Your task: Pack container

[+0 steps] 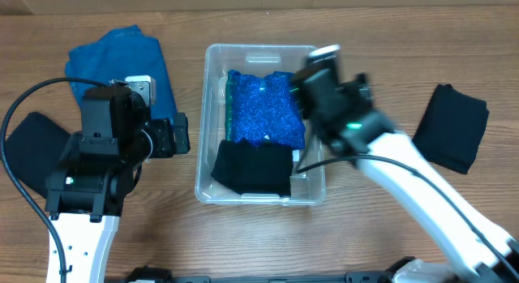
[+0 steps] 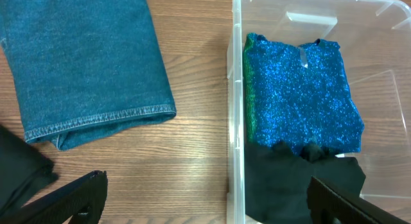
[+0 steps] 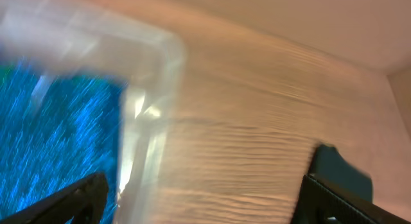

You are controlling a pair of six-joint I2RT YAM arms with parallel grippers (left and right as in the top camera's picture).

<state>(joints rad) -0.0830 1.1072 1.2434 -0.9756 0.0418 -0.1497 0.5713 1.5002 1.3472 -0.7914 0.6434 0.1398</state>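
The clear container point(image 1: 212, 64) sits mid-table and holds a sparkly blue cloth point(image 1: 263, 105) and a folded black cloth point(image 1: 253, 168) at its near end. A folded denim cloth point(image 1: 122, 60) lies to its left, a black cloth point(image 1: 451, 126) to its right, another black cloth point(image 1: 34, 145) at far left. My left gripper point(image 1: 180, 134) is open and empty beside the container's left wall point(image 2: 235, 108). My right gripper point(image 1: 324, 64) is open and empty over the container's far right corner point(image 3: 151, 89); its view is blurred.
The left wrist view shows the denim cloth point(image 2: 83, 70), the blue cloth point(image 2: 298, 89) and the black cloth point(image 2: 302, 179) in the container. The right wrist view shows the blue cloth point(image 3: 51, 134) and a black cloth point(image 3: 340, 169). Cables run along the left side.
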